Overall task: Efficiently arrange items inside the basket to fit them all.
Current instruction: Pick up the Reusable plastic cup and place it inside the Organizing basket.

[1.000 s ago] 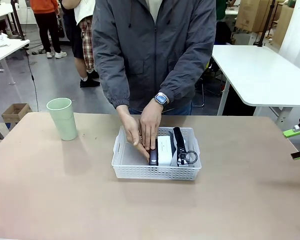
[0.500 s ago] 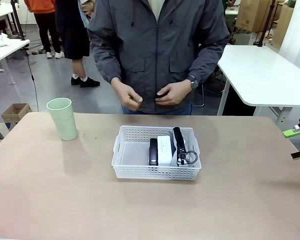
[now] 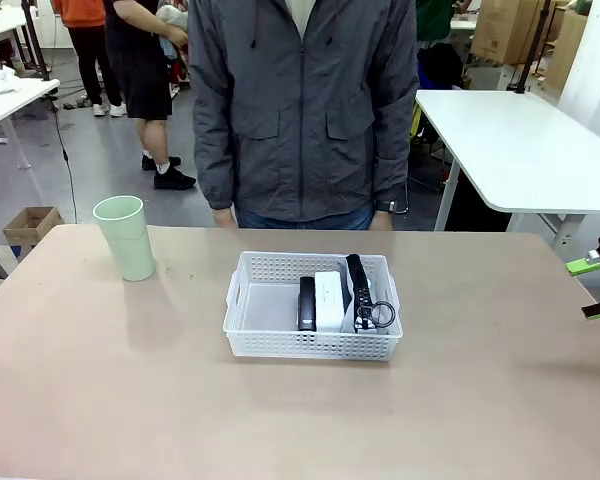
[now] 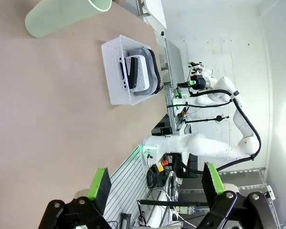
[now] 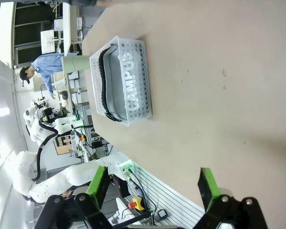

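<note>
The white basket (image 3: 310,345) sits mid-table, holding side by side a black stapler (image 3: 306,303), a white box (image 3: 329,300) and the grey pouch (image 3: 361,290) with its ring pull toward me. The pale green cup (image 3: 126,237) stands upright on the table, outside the basket, at the far left. My right gripper (image 3: 592,288) hangs open at the table's right edge, far from the basket. In the left wrist view my left gripper (image 4: 156,183) is open and empty, with the basket (image 4: 115,81) and cup (image 4: 66,14) well ahead. The right wrist view shows open fingers (image 5: 207,183) and the basket (image 5: 136,88).
A person in a grey jacket (image 3: 300,110) stands at the table's far edge, arms down at the sides. Bare tabletop (image 3: 300,420) surrounds the basket. A white table (image 3: 520,150) stands behind on the right, and other people stand at the back left.
The person's hands lifted out of the basket, leaving the stapler beside the box, and dropped to the sides. Neither gripper moved.
</note>
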Action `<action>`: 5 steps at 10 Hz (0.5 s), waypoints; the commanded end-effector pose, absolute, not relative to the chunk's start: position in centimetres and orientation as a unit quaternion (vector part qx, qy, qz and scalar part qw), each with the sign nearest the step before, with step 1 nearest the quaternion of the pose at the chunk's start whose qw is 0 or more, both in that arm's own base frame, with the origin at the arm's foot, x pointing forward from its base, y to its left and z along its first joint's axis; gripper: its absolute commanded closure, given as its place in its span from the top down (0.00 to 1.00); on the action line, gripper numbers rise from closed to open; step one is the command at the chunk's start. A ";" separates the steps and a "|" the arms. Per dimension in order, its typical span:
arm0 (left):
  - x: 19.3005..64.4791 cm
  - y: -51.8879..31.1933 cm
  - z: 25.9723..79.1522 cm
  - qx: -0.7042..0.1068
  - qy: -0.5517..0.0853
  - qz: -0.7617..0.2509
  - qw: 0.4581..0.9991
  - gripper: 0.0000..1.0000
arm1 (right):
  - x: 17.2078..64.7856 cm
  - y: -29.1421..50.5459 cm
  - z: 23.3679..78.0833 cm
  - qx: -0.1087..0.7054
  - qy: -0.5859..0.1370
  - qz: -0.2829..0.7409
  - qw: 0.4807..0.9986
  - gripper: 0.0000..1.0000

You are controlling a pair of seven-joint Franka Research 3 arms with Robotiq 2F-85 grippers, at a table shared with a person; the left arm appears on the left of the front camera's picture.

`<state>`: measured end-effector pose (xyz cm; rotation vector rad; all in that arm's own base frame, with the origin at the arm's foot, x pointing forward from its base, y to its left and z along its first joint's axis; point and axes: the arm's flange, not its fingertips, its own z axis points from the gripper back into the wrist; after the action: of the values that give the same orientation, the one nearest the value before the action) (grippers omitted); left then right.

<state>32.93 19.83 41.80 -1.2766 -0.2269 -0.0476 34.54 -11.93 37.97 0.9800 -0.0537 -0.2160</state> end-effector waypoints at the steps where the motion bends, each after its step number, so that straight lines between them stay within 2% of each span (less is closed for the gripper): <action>1: 32.6 19.9 42.1 -0.593 -0.107 -0.033 0.797 1.00 | 34.5 -12.0 38.2 0.474 -0.028 -0.100 0.874 1.00; 3: 34.2 19.9 41.9 -0.588 -0.087 -0.017 0.804 1.00 | 34.5 -12.0 38.2 0.474 -0.028 -0.100 0.874 1.00; 5: 37.6 19.7 41.9 -0.557 -0.094 -0.054 0.823 1.00 | 34.5 -12.0 38.2 0.474 -0.028 -0.100 0.874 1.00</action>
<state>35.66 19.38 41.83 -1.2269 -0.1993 -0.0750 34.54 -11.94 37.98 0.9801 -0.0541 -0.2160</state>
